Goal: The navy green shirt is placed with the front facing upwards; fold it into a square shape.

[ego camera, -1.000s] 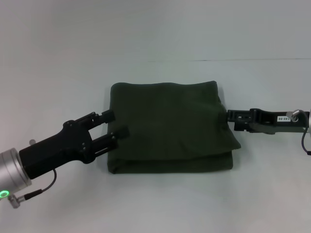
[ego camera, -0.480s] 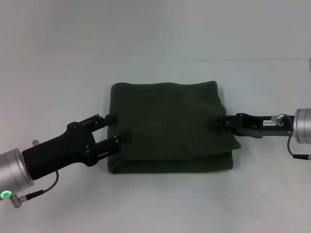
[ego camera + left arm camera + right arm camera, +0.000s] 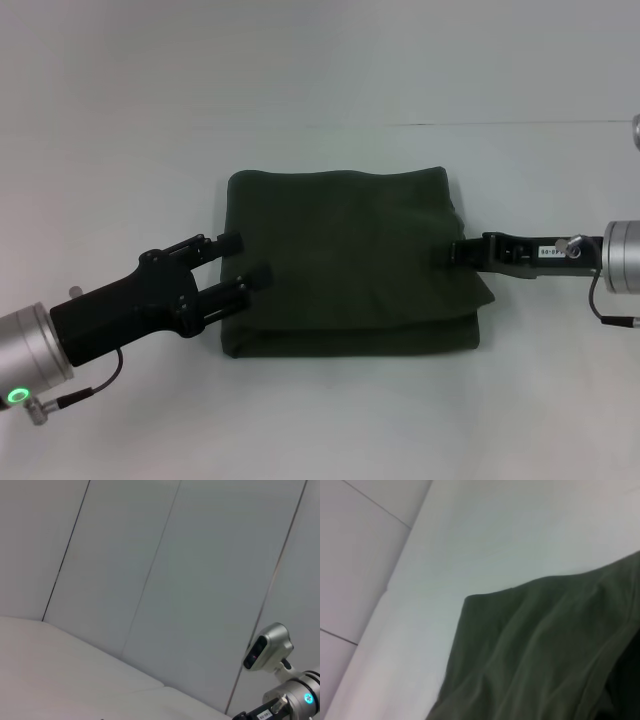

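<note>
The navy green shirt (image 3: 345,260) lies folded as a plain, roughly square dark-green block in the middle of the white table; no lettering shows. My left gripper (image 3: 243,259) is open at the block's left edge, its two fingers spread over the cloth border. From the other side my right gripper (image 3: 457,252) reaches to the block's right edge, its tip over the cloth. The right wrist view shows the shirt (image 3: 535,655) close up, wrinkled, with one corner on the table. The left wrist view shows no shirt.
White table (image 3: 330,420) spreads on all sides of the shirt, with its back edge meeting a pale panelled wall (image 3: 165,580). The right arm's wrist (image 3: 292,705) shows low in the left wrist view.
My right gripper turned its wrist and slid in over the shirt's right edge. The left gripper barely shifted.
</note>
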`<state>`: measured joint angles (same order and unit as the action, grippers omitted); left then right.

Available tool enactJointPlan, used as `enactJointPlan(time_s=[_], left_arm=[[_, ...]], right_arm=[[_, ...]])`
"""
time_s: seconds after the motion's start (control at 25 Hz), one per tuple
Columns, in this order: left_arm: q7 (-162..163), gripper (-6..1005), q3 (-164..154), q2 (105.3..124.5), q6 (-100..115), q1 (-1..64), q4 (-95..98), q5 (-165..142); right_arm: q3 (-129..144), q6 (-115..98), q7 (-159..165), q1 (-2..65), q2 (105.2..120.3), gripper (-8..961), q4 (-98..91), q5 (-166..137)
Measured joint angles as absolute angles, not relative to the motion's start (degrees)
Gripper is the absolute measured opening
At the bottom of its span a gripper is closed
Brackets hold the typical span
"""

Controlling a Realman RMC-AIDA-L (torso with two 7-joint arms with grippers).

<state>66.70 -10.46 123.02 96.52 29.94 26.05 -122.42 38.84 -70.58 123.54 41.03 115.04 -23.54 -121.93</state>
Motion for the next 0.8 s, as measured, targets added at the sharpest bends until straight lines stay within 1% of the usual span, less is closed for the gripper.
enactJointPlan(time_s=[0.2,0.44,0.64,0.8], left_arm=[[66.91,676,-10.46,123.2,95.98,29.97,25.89,-122.41],[67.19,676,-10.25,123.39,96.33,29.97,25.71,-122.41],[67.74,676,-10.06,123.55,96.45,29.93,25.66,-121.44],[68.18,676,-9.97,123.62,96.47,29.97,25.66,-121.07]], right_arm=[[38.7,-74.34,120.64,40.76,114.63,303,-24.32,-119.33],[38.61,-78.1,120.2,40.14,114.4,75,-27.82,-118.2],[38.58,-81.52,120.31,39.38,114.17,60,-31.58,-116.54],[38.78,-82.35,120.76,39.26,113.62,59,-32.5,-116.46]])
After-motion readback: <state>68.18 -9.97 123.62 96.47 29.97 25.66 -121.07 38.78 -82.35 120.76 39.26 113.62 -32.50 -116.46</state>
